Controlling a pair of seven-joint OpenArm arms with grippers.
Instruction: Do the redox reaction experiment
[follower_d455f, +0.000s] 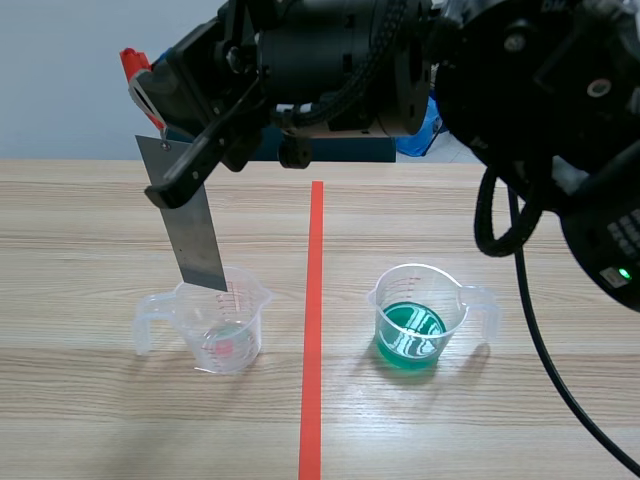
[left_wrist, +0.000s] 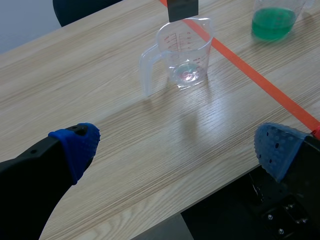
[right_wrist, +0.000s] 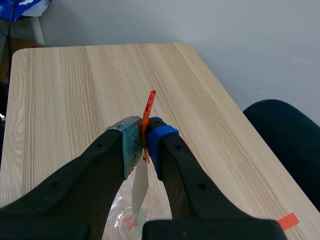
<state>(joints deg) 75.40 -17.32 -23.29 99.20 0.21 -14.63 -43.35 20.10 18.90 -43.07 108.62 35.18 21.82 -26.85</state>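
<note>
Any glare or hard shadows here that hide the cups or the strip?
Scene view: soft, faint shadows under the clear cup and green cup; bright glints on the green liquid, nothing hidden. Left wrist view: a pale sheen on the table beside the clear cup, grain readable. Right wrist view: even light, and the strip hanging from the right end effector is plainly visible.

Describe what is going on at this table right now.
The right end effector is shut on the red holder of a metal strip, hanging it upright over the clear measuring cup, with its lower end about at the rim. A second cup holding green liquid stands across the tape line. The left end effector is open, holding nothing.
</note>
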